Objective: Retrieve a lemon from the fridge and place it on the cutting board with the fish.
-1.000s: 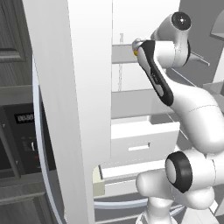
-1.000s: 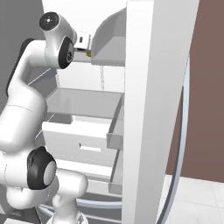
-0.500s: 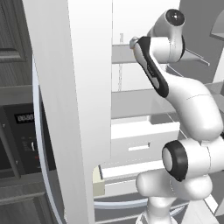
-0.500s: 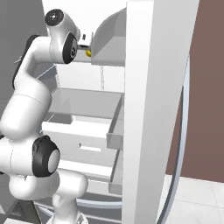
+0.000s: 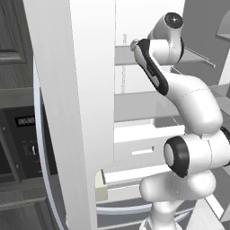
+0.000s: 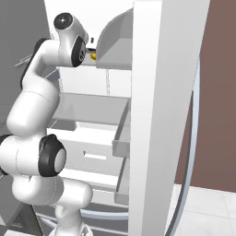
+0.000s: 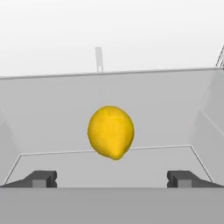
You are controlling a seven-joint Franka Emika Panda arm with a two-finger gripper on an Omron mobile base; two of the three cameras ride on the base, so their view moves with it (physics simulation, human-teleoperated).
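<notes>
1. Stands open: fridge (image 5: pixel 76 112), both doors swung out, white interior and pulled-out lower drawers (image 6: pixel 99 154) on show in the two base views.
2. Reaches high into the upper part of the fridge: white arm (image 5: pixel 188 108), forearm angled up toward the top shelf (image 7: pixel 109 87).
3. Sits on that grey shelf, ahead of the gripper (image 7: pixel 112 179) in the hand view: lemon (image 7: pixel 111 131), yellow, roughly centred between the two fingertips (image 7: pixel 41 179) and beyond them, not touched.
4. Peeks out as a small yellow spot just past the wrist in the right base view: same lemon (image 6: pixel 93 56), beside the grey bin on the door.
5. Spread to full width, jaws far apart at either side, nothing held.
6. Compared with a second ago: elbow and forearm raised higher and pushed farther into the fridge; wrist closer to the shelf; base views otherwise unchanged, doors and drawers as before.
</notes>
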